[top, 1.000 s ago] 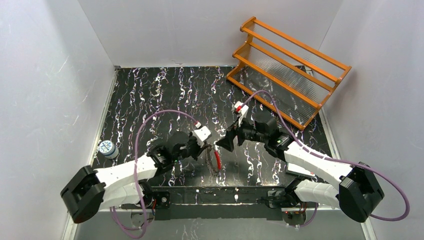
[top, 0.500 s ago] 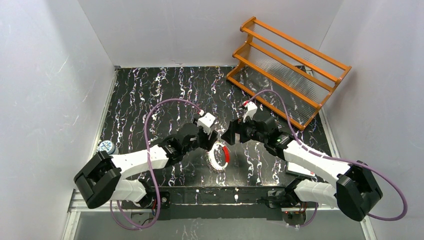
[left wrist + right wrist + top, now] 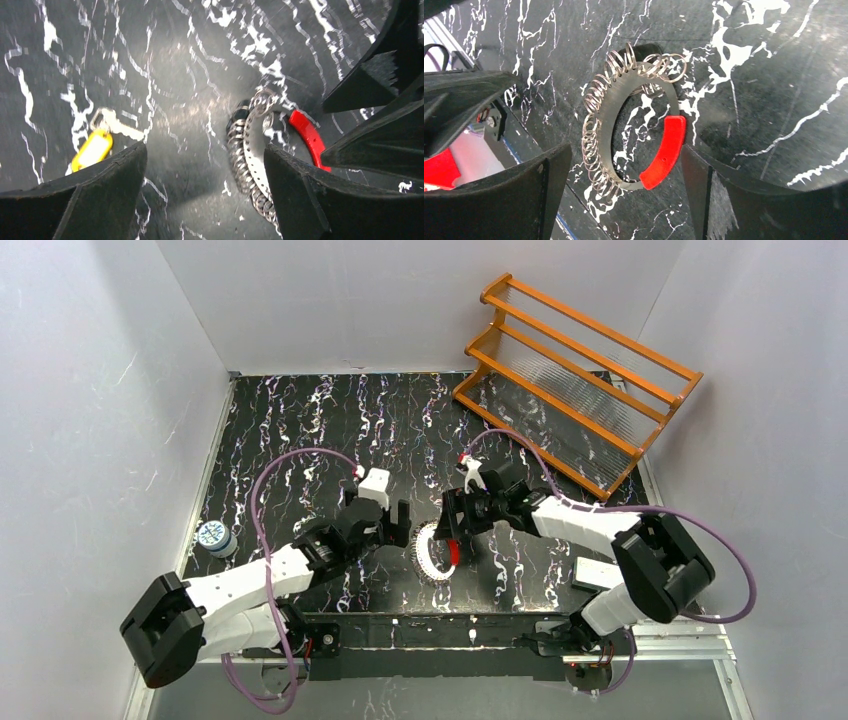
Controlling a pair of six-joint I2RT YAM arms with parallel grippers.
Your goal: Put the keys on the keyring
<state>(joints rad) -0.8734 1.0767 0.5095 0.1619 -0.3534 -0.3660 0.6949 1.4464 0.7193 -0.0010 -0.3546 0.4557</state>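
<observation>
The keyring point(image 3: 424, 558) lies flat on the black marbled table: a grey band strung with several small wire rings point(image 3: 596, 127) and a short red section point(image 3: 664, 150). My right gripper point(image 3: 624, 150) hangs open right over it, a finger on each side and neither one touching it point(image 3: 447, 530). My left gripper point(image 3: 205, 147) is open and holds nothing; it sits just left of the keyring point(image 3: 247, 150) point(image 3: 399, 525). One small yellow key point(image 3: 92, 150) tag with a silvery loop lies by the left finger.
An orange slatted rack point(image 3: 580, 380) stands at the back right. A small blue-and-white round tub point(image 3: 214, 537) sits at the table's left edge. A flat white piece point(image 3: 600, 570) lies by the right arm. Purple cables loop over both arms.
My left gripper opened, let go of the keyring and drew back to the left. The keyring went from upright to flat on the table. My right gripper came down over it.
</observation>
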